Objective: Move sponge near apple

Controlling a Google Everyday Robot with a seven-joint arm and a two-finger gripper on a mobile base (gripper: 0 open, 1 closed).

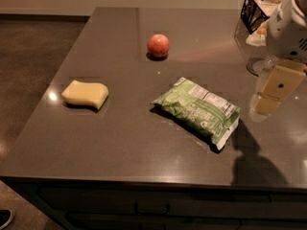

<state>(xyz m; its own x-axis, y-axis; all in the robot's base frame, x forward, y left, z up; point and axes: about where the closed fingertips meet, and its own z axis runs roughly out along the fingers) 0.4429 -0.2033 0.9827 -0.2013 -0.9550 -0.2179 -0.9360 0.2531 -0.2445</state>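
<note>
The pale yellow sponge (85, 94) lies flat on the dark grey counter (120, 138) at the left. The red-orange apple (158, 45) sits farther back, near the middle of the counter, well apart from the sponge. My gripper (269, 96) hangs at the right edge of the view, above the counter's right side, far from both sponge and apple, with a green snack bag between it and the sponge. It holds nothing that I can see.
A green crinkled snack bag (197, 110) lies in the middle right of the counter. A black wire basket (259, 8) and a clear glass vessel (254, 51) stand at the back right. The counter's front and left edges drop to the floor.
</note>
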